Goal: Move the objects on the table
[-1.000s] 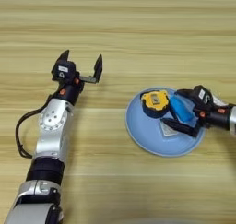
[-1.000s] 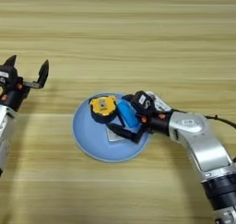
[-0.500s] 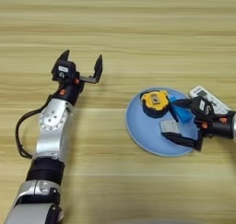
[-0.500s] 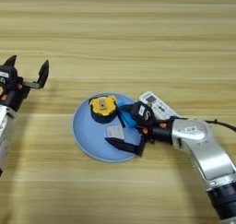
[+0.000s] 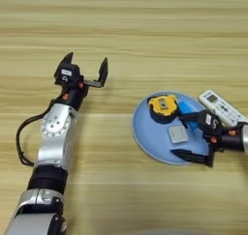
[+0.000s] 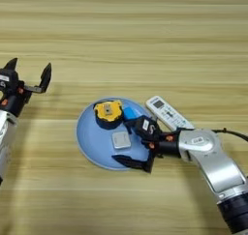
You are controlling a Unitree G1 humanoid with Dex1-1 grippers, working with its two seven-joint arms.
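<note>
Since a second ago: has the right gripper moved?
Yes. The right gripper has come down toward the blue plate's near rim, open, uncovering the grey block. The blue bar lies on the plate.

A broad light wooden table (image 5: 145, 31) fills both views, its plank grain running left to right. Light seems even and soft, with faint shadows. No wall, floor or window shows.

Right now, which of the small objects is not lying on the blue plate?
The long white remote control. It lies on the table just past the blue plate, while the tape measure, grey block and blue bar sit on it.
</note>
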